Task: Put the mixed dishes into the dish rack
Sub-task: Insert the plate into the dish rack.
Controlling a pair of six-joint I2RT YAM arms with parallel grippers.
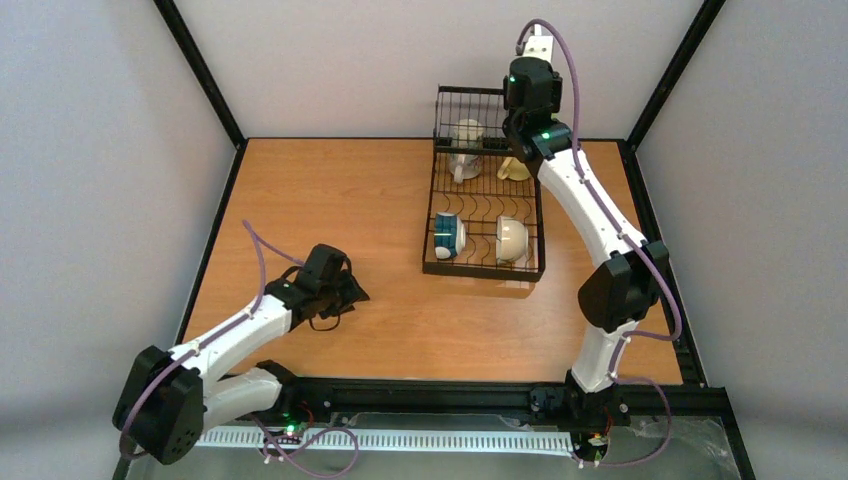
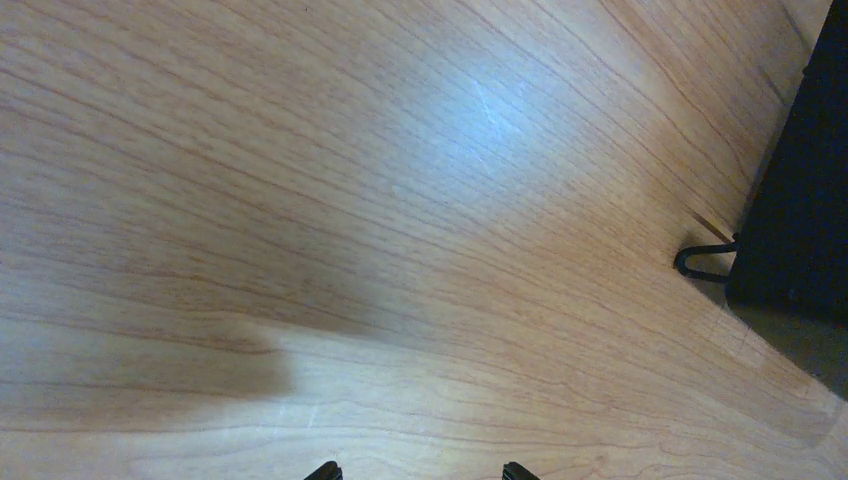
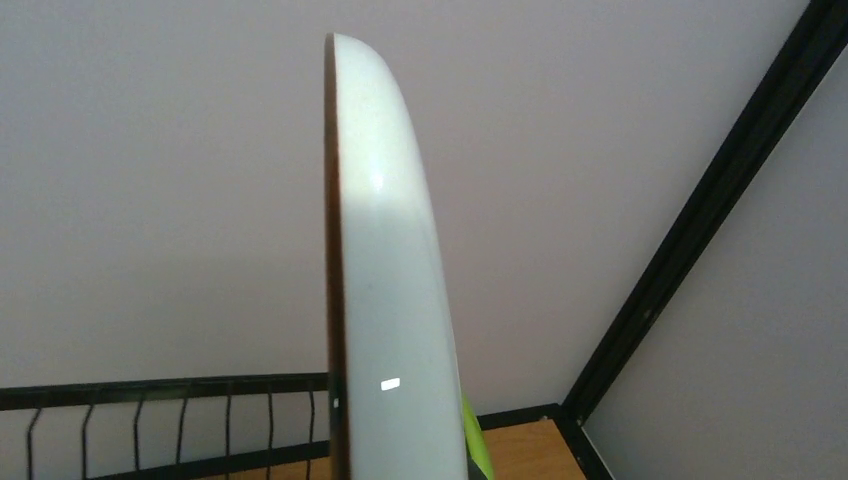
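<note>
Right gripper (image 1: 536, 62) pinches the white plate (image 3: 390, 300) with a brown rim on edge above the far end of the rack (image 1: 484, 270); mugs (image 1: 465, 135), bowl (image 1: 512, 240) and banded cup (image 1: 450, 235) already sit inside, left gripper (image 2: 422, 474) gapes idle, so only this plate seems left

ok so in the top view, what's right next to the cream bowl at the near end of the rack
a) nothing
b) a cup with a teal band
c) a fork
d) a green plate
b: the cup with a teal band sits just left of the cream bowl in the near end of the rack.
</note>
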